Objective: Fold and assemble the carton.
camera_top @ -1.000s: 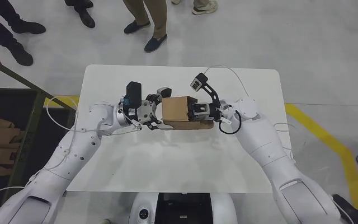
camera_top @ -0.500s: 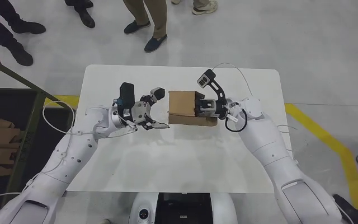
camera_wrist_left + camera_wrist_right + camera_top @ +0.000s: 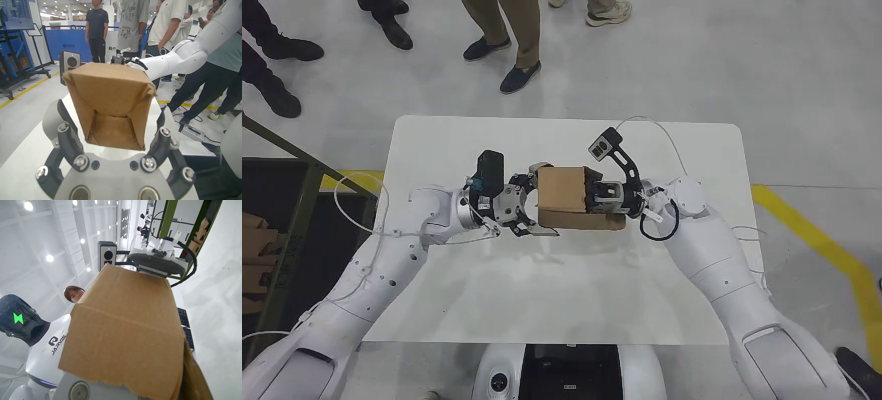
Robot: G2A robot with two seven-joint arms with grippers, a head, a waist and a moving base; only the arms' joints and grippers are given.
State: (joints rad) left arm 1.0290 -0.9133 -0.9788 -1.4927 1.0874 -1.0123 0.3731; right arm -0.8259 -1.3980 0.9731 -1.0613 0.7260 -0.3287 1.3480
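The brown carton (image 3: 564,192) is held above the middle of the white table (image 3: 562,290). My right gripper (image 3: 600,195) is shut on its right end; in the right wrist view the carton (image 3: 122,330) hides the fingers. My left gripper (image 3: 538,203) stands open at the carton's left end, one finger on each side. In the left wrist view its fingers (image 3: 63,113) flank the carton (image 3: 109,106) without visibly touching it. That end faces the camera, with flaps bent inward and a gap left between them.
A green rack (image 3: 282,170) with cardboard pieces stands off the table's left side. People's feet (image 3: 520,75) are on the floor beyond the far edge. White cables (image 3: 352,195) loop from both arms. The table's near half is bare.
My left gripper drew back from the carton's left end half a second ago and has come back up to it, still open. The right gripper kept hold and shifted the carton slightly leftward.
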